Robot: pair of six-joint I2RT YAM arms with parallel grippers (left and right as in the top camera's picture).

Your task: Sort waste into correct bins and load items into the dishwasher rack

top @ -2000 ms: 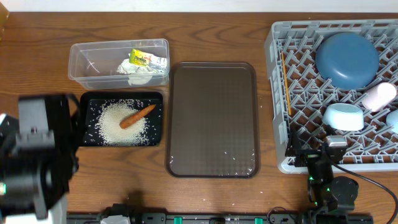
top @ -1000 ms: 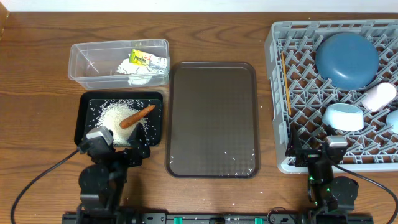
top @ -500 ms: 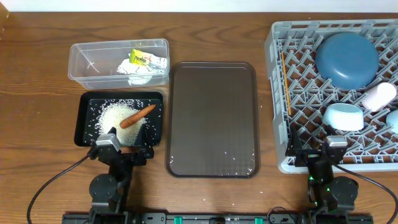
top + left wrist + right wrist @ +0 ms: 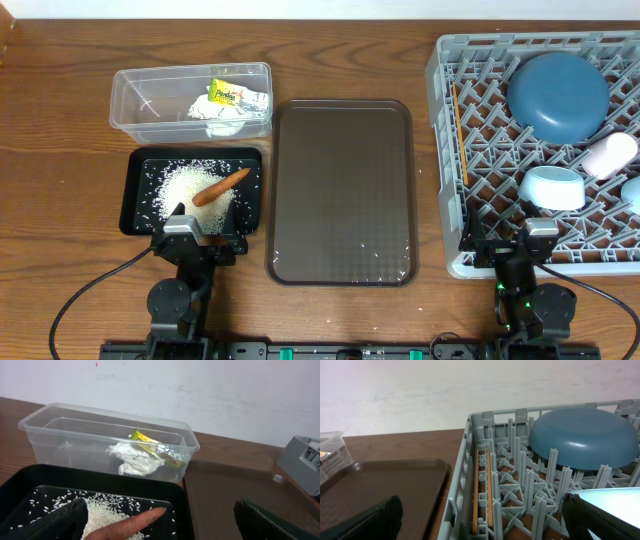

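Note:
White rice [image 4: 188,190] and an orange carrot [image 4: 222,186] lie in the black tray [image 4: 135,200]. The clear tub [image 4: 140,100] behind it holds a crumpled tissue [image 4: 222,120] and a yellow-green wrapper [image 4: 230,95]. In the grey rack [image 4: 450,200] sit a large blue bowl [image 4: 557,95], a light-blue cup [image 4: 553,187], a white cup [image 4: 612,153] and chopsticks [image 4: 458,135]. My left gripper [image 4: 195,240] is open at the black tray's near edge, its jaws above and short of the carrot [image 4: 130,527] without touching it. My right gripper [image 4: 525,245] is open and empty at the rack's front edge.
A brown serving tray [image 4: 342,190] with a few stray rice grains lies between the bins and the rack. Both arms rest low at the table's front edge. A wall rises behind the table.
The left arm has moved right and down from over the table's left side and settled at the black tray's near edge. The right arm has not moved.

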